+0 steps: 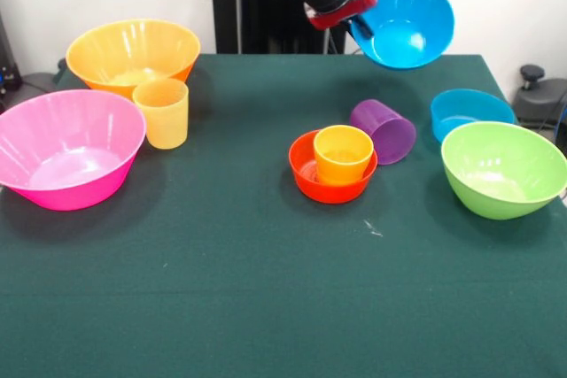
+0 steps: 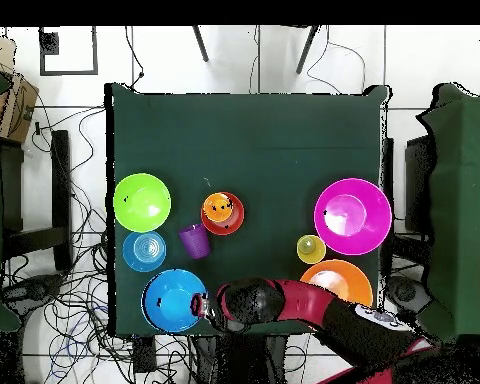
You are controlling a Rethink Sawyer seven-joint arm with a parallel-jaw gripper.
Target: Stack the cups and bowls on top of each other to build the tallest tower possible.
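Note:
My gripper [image 1: 358, 22] is shut on the rim of the medium blue bowl [image 1: 406, 24] and holds it tilted above the table's far right edge. It also shows in the overhead view [image 2: 200, 305] with that bowl [image 2: 170, 300]. The tower stands mid-table: the orange cup [image 1: 343, 155] upright inside the small red-orange bowl [image 1: 301, 164]. The purple cup [image 1: 385, 130] lies on its side just right of it. The yellow-orange cup [image 1: 162, 112] stands upright at the left.
The big pink bowl [image 1: 66, 148] and big yellow bowl [image 1: 133, 52] stand at the left. The small blue bowl [image 1: 469, 111] and lime green bowl [image 1: 505, 168] stand at the right. Green cloth [image 1: 266, 289] covers the table.

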